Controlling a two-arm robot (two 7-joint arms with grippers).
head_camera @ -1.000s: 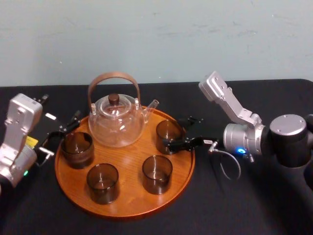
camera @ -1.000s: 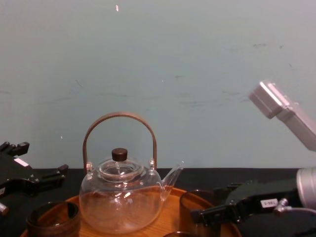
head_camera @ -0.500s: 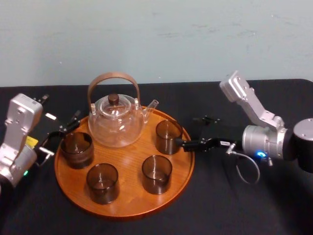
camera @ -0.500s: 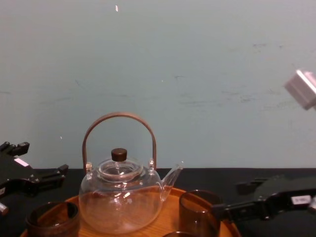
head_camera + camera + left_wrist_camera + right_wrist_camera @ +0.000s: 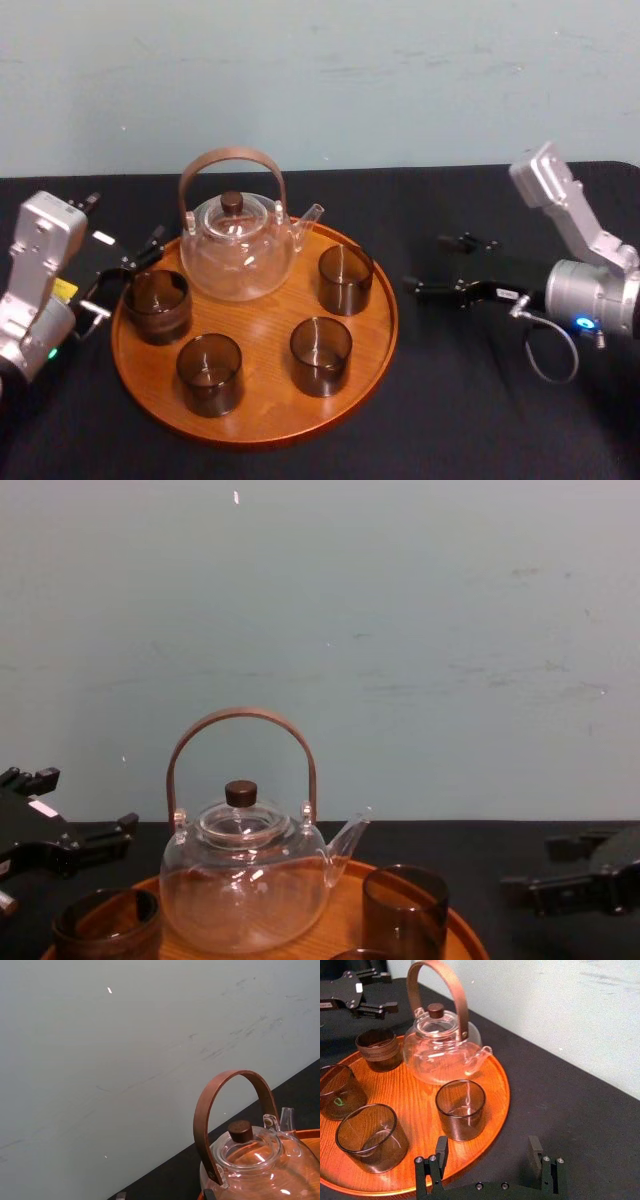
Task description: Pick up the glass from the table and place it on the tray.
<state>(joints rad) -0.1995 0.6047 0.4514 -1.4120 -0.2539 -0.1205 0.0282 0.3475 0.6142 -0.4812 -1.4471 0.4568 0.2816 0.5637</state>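
**K:** Black cloth covered the table, with a pale green wall behind it. Where did the glass sit?

**R:** Entry 1. The glass stood upright on the tray, close to the rim on the robot's right and just beside the spout of the teapot. It was a short, straight-walled piece of smoky brown glass, and it was empty. The tray was round, orange-brown wood with visible grain and a low raised rim.

**K:** And the right gripper?

**R:** Entry 2. The right gripper hovered over bare cloth to the right of the tray, apart from the rim. Its fingers were spread wider than the glass and held and touched nothing. In the right wrist view both fingers pointed toward the glass, with the low rim lying between them and it.

**K:** The left one?

**R:** Entry 3. The left gripper sat at the tray's left edge with its fingers parted and empty. It was near a banded cup but I could not tell whether it touched it.

**K:** What else was on the tray?

**R:** Entry 4. The teapot was clear glass with a brown hoop handle and a dark knob on its lid, and it stood at the back of the tray. A front-left tumbler and a front-right tumbler stood toward the near side, both upright and well apart from each other.
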